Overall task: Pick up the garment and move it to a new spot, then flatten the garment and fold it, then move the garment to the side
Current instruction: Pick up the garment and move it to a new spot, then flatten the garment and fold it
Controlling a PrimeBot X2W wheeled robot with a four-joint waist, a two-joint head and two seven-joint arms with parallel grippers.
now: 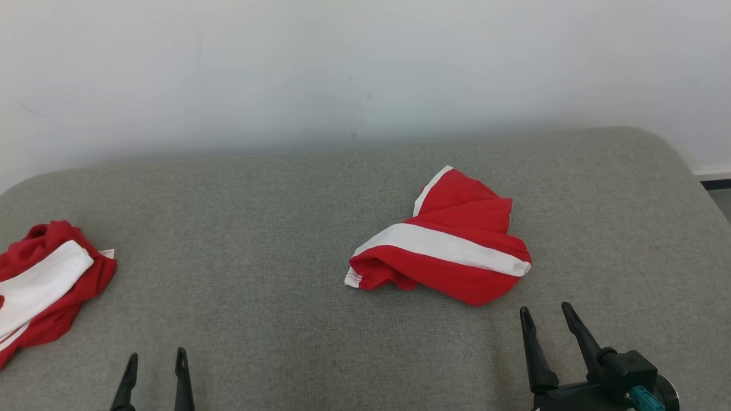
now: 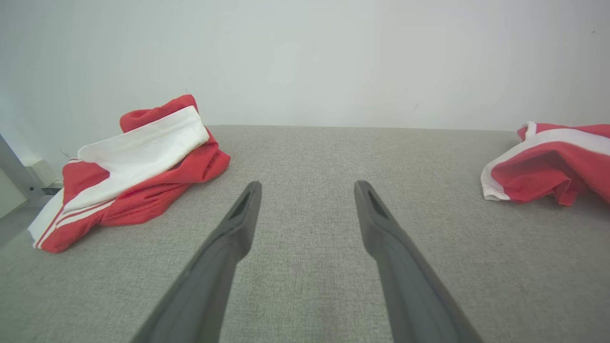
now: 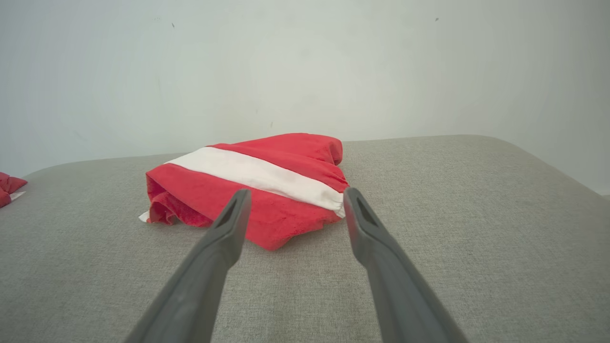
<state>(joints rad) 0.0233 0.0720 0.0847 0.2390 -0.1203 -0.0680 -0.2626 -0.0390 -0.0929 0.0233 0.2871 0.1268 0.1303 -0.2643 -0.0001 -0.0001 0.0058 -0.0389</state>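
A red garment (image 1: 445, 240) with a broad white band lies loosely bunched on the grey cloth-covered surface (image 1: 257, 228), right of centre. My right gripper (image 1: 545, 309) stands open just in front of its near edge without touching it. In the right wrist view the garment (image 3: 252, 190) lies just past the open right gripper (image 3: 297, 192). A second red and white garment (image 1: 45, 285) sits crumpled at the far left edge. My left gripper (image 1: 157, 355) is open and empty at the lower left, to the right of that garment (image 2: 133, 171).
A pale wall rises directly behind the surface. The surface rounds off at its far right corner (image 1: 674, 154) and drops away at the left edge beside the second garment. Bare grey cloth stretches between the two garments.
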